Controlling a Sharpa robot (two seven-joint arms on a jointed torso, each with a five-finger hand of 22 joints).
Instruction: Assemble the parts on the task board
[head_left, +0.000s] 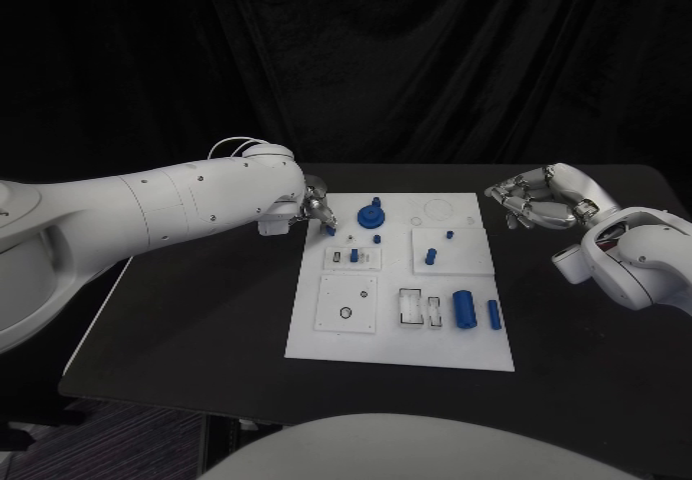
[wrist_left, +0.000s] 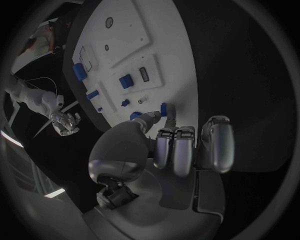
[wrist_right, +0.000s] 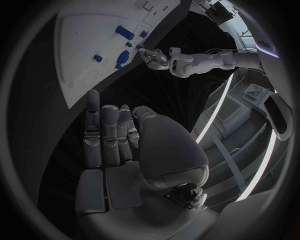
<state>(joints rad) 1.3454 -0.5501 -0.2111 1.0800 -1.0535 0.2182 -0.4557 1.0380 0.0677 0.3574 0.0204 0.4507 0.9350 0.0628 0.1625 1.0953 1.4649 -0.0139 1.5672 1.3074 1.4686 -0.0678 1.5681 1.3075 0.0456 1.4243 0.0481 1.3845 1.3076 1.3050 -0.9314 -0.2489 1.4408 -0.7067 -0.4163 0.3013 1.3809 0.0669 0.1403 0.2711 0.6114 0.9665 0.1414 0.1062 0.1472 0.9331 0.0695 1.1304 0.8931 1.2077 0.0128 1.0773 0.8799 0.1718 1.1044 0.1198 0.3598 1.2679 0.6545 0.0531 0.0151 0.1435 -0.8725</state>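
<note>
The white task board (head_left: 346, 340) lies in the middle of the black table. My left hand (head_left: 307, 208) hovers at its far left corner and pinches a small blue part (head_left: 329, 229) between thumb and finger; the left wrist view shows that part (wrist_left: 165, 109) at the board's edge (wrist_left: 178, 75). Other parts stand on the board: a blue round knob (head_left: 372, 212), small blue pegs (head_left: 449, 235), a thick blue cylinder (head_left: 463, 308) and a slim blue pin (head_left: 493, 315). My right hand (head_left: 534, 200) hangs off the board's far right corner, holding nothing, its fingers (wrist_right: 100, 125) partly curled.
Square white inserts sit on the board, one with a dark oval hole (head_left: 346, 312) and one with rectangular slots (head_left: 418, 305). Bare black table (head_left: 188, 320) surrounds the board on both sides and in front.
</note>
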